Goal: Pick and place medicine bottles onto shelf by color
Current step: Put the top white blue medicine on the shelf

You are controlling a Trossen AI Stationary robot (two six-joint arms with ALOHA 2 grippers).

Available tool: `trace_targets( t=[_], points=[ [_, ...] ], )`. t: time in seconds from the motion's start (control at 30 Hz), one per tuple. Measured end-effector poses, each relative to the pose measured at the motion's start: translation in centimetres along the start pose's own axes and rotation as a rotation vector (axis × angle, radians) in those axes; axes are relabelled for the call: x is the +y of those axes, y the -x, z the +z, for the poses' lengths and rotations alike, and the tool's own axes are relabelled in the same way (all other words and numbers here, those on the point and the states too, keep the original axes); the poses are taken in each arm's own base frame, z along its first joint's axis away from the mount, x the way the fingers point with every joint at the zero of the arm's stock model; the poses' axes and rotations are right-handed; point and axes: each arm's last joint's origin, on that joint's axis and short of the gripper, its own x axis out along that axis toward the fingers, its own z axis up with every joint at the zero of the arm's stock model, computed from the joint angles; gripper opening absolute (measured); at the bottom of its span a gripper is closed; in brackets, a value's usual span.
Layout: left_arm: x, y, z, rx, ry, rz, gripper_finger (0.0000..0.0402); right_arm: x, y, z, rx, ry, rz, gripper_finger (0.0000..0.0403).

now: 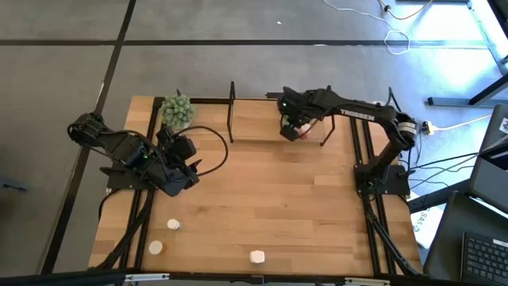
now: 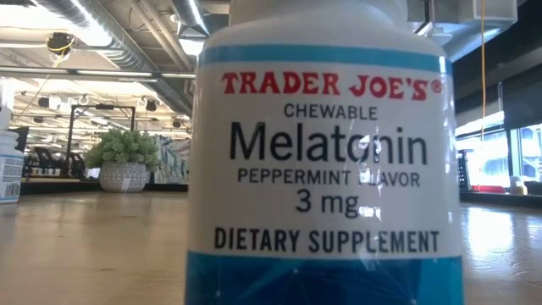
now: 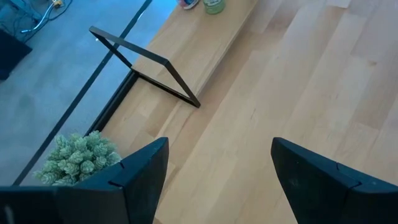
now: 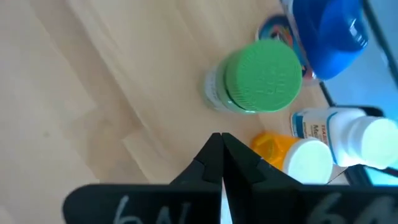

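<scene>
The shelf lies at the table's far side, with black end frames. On it, in the right wrist view, stand a green-capped bottle, a blue-capped one, an orange bottle with a white cap and a white one with a blue label. My right gripper hovers shut just above them, holding nothing. My left gripper stands open over the table's left part. White-capped bottles stand near the table's near edge.
A green spiky plant ball sits at the far left, beside the shelf's left frame. In the low view a white melatonin bottle fills the middle and hides the shelf. Bare wood lies across the table's middle.
</scene>
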Motion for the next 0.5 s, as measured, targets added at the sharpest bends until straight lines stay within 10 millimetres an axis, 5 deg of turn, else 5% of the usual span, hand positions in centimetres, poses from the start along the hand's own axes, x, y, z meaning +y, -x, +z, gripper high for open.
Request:
trace_targets(
  t=[0.5],
  points=[
    [0.3, 0.5, -1.0, 0.05, 0.06, 0.023, 0.0279, 5.0, 10.3, -2.7, -0.357, 0.207, 0.122, 0.0004]
  ],
)
